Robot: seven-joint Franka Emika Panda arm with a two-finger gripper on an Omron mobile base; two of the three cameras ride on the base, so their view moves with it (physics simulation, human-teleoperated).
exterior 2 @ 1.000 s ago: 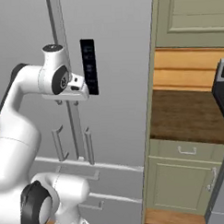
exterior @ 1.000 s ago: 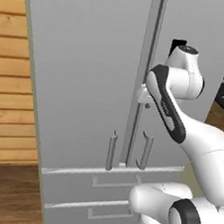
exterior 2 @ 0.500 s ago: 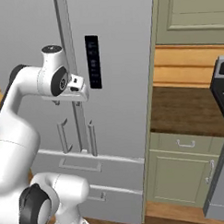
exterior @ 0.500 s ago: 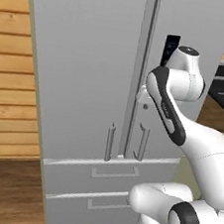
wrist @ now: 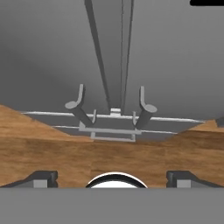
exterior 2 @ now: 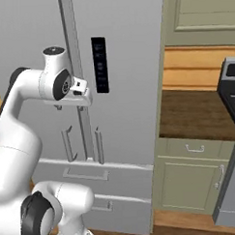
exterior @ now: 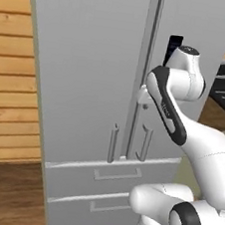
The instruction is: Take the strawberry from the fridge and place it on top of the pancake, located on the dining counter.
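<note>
A white robot arm faces the closed fridge [exterior: 93, 82], its gripper [exterior 2: 79, 94] close to the seam between the two upper doors, jaws spread wide and gripping nothing. The strawberry presumably sits out of sight behind those doors. The rigid bar handles [exterior: 113, 143] beside the seam look the firmest hold; the fruit itself, likely light and soft, will want gentle pressure. Wood-panelled wall [exterior: 11, 96] flanks one side, a wooden counter [exterior 2: 196, 113] the other, limiting door swing
</note>
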